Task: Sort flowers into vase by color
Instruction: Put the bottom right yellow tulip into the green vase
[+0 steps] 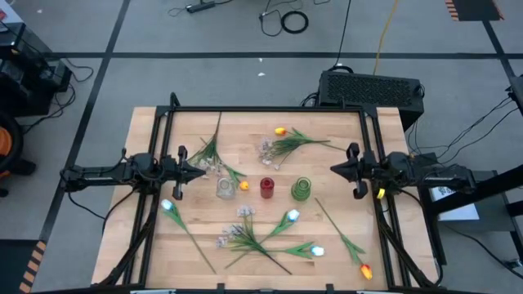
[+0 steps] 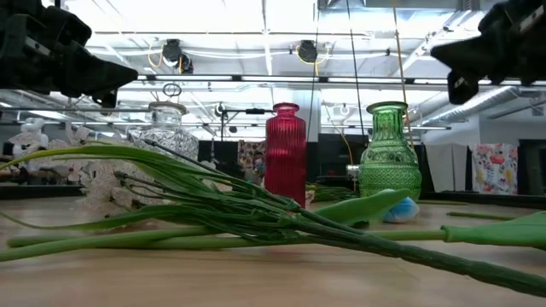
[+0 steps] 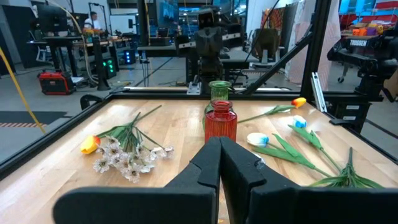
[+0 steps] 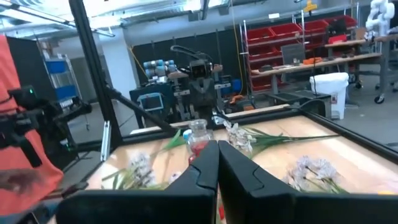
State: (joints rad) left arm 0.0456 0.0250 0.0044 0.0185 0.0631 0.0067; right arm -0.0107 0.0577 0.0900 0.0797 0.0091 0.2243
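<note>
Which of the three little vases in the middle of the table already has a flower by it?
The clear glass vase, leftmost of the row: an orange tulip head sits right beside it. The red vase and green vase have none.

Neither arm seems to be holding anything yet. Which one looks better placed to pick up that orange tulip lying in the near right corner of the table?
Probably the right. The right gripper, shut and empty, hangs on the orange tulip's side of the table; the left gripper, also shut, would have to cross past the vases.

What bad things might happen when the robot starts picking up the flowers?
1. The flowers at the near edge lie with stems crossed, so lifting one may drag others along.
2. The clear vase, red vase and green vase stand close together; a swinging stem might tip one.
</note>
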